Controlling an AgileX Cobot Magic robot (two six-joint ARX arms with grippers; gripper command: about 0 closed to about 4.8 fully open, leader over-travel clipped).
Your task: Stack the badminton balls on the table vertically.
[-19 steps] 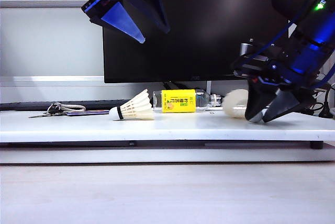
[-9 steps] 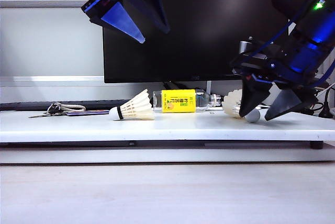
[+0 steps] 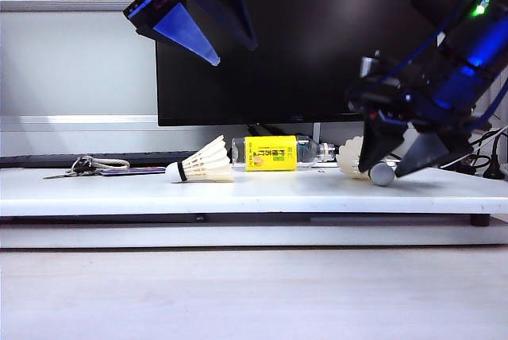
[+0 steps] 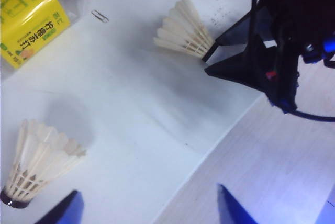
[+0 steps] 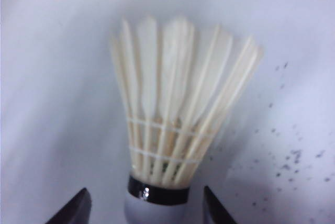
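Observation:
Two badminton balls lie on their sides on the white table (image 3: 262, 193). One shuttlecock (image 3: 202, 164) rests left of the middle, its cork pointing left; the left wrist view shows it too (image 4: 39, 164). My left gripper (image 3: 234, 52) hangs high above it, open and empty (image 4: 148, 192). The other shuttlecock (image 3: 353, 157) lies at the right, its feathers (image 4: 186, 30) pointing away from my right gripper (image 3: 384, 171). That gripper is open and low over the table. Its fingertips stand either side of the black-banded cork (image 5: 157, 203) without touching it.
A clear bottle with a yellow label (image 3: 274, 153) lies behind and between the shuttlecocks. Keys (image 3: 87, 167) sit at the table's left, a paper clip (image 4: 99, 15) near the bottle. A dark monitor (image 3: 294, 38) stands behind. Cables (image 3: 496, 169) trail at the far right.
My right gripper has opened and let go of the right shuttlecock, which now rests on the table between the spread fingers. The left arm and left shuttlecock have not moved.

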